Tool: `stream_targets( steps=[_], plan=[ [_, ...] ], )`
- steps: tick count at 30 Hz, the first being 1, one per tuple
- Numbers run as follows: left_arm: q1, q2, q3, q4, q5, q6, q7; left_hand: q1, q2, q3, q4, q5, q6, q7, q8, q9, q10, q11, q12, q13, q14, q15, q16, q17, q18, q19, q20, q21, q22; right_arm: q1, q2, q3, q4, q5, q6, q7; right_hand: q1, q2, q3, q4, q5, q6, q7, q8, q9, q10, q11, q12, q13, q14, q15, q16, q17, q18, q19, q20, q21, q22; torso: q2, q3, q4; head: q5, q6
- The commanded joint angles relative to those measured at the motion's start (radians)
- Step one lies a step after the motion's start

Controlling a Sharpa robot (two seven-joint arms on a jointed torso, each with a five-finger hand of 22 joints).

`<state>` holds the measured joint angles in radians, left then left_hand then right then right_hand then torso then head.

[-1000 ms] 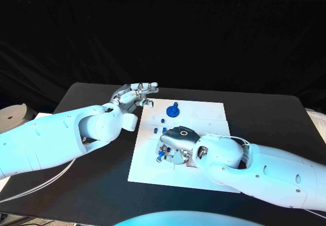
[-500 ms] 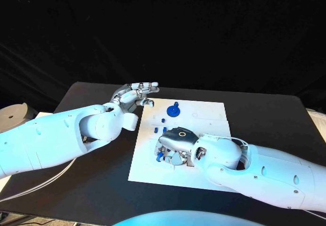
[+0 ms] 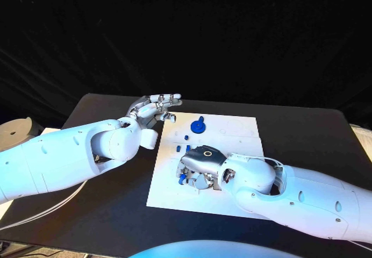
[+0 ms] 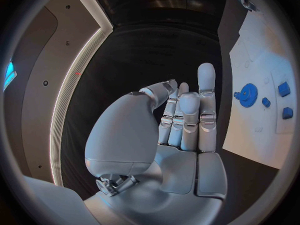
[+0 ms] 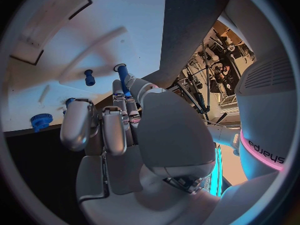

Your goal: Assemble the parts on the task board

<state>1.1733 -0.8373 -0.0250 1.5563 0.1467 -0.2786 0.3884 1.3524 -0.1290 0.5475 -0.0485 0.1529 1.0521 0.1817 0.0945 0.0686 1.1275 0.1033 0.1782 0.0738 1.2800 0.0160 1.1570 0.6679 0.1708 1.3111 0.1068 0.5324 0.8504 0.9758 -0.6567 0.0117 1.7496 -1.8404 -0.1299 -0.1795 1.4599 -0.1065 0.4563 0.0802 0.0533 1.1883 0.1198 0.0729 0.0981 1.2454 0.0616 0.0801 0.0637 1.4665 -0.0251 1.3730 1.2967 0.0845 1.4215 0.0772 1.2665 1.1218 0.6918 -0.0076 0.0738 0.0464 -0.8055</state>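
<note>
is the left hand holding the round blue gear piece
No, the left hand holds nothing, its fingers pointing to the right over the black table, while the round blue gear piece lies apart on the white task board.

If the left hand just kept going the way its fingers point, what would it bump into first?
Probably nothing: the left hand points past the white board's far left corner, over bare black table. The blue gear lies off to the side. Depth is hard to judge.

Two glossy white arms [image 3: 62, 156] end in silver hands [image 3: 155, 110].
</note>
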Motion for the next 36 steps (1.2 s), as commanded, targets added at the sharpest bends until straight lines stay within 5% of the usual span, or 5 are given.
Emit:
stream_targets(
  steps=[1, 26, 32, 36],
  plan=[
    [0.0, 0.001, 0.001, 0.002, 0.003, 0.019, 0.003, -0.001, 0.008, -0.006, -0.001, -0.002, -0.007, 0.001, 0.001, -0.001, -0.007, 0.003, 0.005, -0.001, -0.006, -0.002, 0.0, -0.001, 0.01, -0.009, -0.001, -0.004, -0.001, -0.007, 0.0, -0.007, -0.007, -0.039, 0.056, -0.035, -0.003, 0.002, 0.004, -0.003, 0.006, 0.007, 0.002, 0.002, 0.002, 0.002, -0.003, -0.007, 0.001, 0.057, 0.0, 0.002, -0.001, 0.008, -0.003, -0.003, 0.001, -0.002, 0.0, -0.0003, -0.0003, -0.002, 0.0],
    [0.0, 0.001, 0.0, 0.0, 0.003, 0.022, -0.003, -0.001, 0.008, -0.006, -0.001, -0.002, -0.007, 0.001, 0.001, -0.001, -0.007, 0.003, 0.005, -0.001, -0.006, -0.002, 0.0, -0.001, 0.01, -0.009, -0.001, -0.004, -0.001, -0.007, -0.01, -0.007, 0.023, -0.087, 0.061, -0.075, -0.016, -0.001, 0.002, -0.002, 0.004, 0.011, -0.001, 0.001, 0.004, 0.006, -0.004, -0.01, 0.001, 0.056, 0.0, 0.002, -0.002, 0.008, -0.003, -0.003, 0.001, -0.002, 0.0, -0.0001, -0.0001, -0.003, 0.0],
    [0.0, 0.0, 0.0, 0.001, 0.003, 0.021, -0.003, -0.001, 0.008, -0.007, -0.002, -0.002, -0.007, 0.002, 0.001, -0.001, -0.008, 0.003, 0.006, -0.001, -0.007, -0.002, 0.0, -0.002, 0.01, -0.009, -0.001, -0.004, -0.001, -0.007, -0.001, -0.007, 0.011, -0.076, 0.073, -0.086, -0.081, -0.052, -0.028, 0.026, 0.008, -0.077, 0.021, -0.013, -0.018, -0.075, 0.02, -0.02, -0.004, 0.05, 0.02, -0.015, -0.024, 0.012, -0.015, 0.011, -0.02, -0.029, 0.0, -0.0006, -0.0006, -0.003, 0.0],
    [0.0, 0.0, 0.0, 0.002, 0.003, 0.021, -0.004, -0.001, 0.008, -0.008, -0.002, -0.002, -0.007, 0.002, 0.001, -0.001, -0.009, 0.003, 0.007, -0.001, -0.007, -0.002, 0.0, -0.004, 0.01, -0.01, 0.0, -0.004, -0.002, -0.006, 0.004, -0.007, 0.004, -0.067, 0.059, -0.085, -0.103, -0.083, -0.125, 0.042, 0.004, -0.179, 0.031, -0.012, -0.034, -0.227, 0.042, -0.017, -0.002, 0.046, 0.036, -0.03, -0.048, 0.02, -0.031, 0.03, -0.05, -0.069, 0.0, -0.0003, -0.0002, -0.003, 0.0]
  ],
)
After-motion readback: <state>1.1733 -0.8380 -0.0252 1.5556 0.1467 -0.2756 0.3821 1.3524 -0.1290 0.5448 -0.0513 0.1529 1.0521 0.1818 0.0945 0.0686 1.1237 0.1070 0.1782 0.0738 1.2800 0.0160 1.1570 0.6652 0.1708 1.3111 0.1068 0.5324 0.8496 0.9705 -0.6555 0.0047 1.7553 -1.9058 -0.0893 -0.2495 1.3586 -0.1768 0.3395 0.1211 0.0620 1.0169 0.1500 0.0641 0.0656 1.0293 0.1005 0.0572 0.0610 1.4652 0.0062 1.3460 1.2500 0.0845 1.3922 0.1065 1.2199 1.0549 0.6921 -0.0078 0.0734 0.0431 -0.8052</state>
